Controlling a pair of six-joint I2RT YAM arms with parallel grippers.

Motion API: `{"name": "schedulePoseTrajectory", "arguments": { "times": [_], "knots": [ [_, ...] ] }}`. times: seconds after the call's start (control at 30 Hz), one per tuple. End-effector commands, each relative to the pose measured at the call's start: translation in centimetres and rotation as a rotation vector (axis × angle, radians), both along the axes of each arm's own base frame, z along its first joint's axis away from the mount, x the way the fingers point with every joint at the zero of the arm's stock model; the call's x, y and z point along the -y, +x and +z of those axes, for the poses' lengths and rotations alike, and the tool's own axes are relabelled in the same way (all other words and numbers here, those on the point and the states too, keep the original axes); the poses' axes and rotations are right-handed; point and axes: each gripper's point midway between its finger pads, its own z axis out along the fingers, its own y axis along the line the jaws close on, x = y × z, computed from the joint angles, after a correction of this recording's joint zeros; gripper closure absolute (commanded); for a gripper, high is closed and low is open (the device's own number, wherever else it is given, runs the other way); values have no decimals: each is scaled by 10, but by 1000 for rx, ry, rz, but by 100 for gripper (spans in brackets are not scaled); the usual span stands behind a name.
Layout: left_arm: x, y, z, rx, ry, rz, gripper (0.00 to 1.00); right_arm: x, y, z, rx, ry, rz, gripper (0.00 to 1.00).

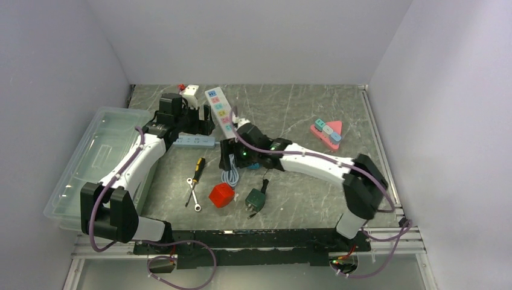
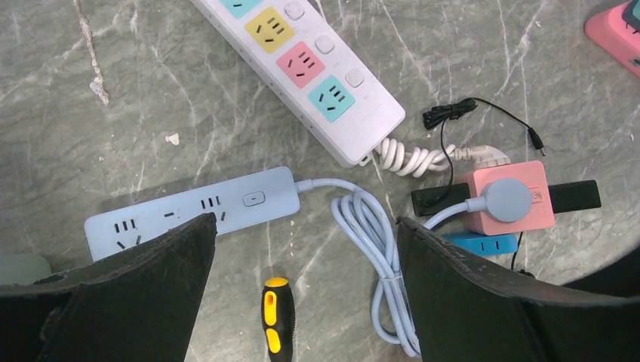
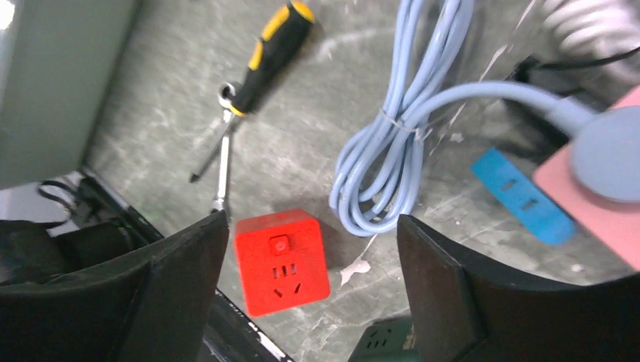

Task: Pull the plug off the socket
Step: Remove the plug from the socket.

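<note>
Two wide-open, empty units: my left gripper (image 2: 306,222) and right gripper (image 3: 311,219). The round plug (image 2: 507,200) sits in the pink socket cube (image 2: 543,217), just beside my right gripper. I grip the plug squarely, brace the cube, and pull straight along the pins.

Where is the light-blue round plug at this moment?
In the left wrist view the plug sits right of centre, seated in the pink cube socket, beside its coiled cable and below the white power strip.

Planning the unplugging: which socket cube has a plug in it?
The pink cube, with the round blue plug in it; the red cube is empty.
</note>
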Motion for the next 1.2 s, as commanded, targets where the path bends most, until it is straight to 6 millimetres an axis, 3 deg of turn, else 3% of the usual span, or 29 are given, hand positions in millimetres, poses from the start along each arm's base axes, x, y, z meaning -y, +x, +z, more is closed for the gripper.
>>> {"name": "schedulePoseTrajectory", "arguments": {
  "times": [0.0,0.23,0.3,0.4,0.53,0.63,0.83,1.17],
  "knots": [
    [0,1,23,50,-39,23,7,36,18,57,104,73,-115,12],
    [21,-6,15,0,-75,-21,10,143,47,57,83,112,-322,8],
    [36,-12,12,-12,-63,-60,10,166,54,52,78,134,-355,7],
    [73,-26,5,-27,-98,-185,10,184,62,44,52,184,-376,5],
    [122,-50,-4,-82,-174,-363,10,187,66,31,-9,272,-385,7],
    [146,-64,-16,-148,-208,-425,10,185,68,17,-49,307,-389,9],
    [155,-71,-50,-305,-213,-381,10,174,74,2,-99,356,-372,14],
    [168,-71,-74,-379,-248,-383,10,171,77,-15,-120,358,-374,24]
  ]
}}
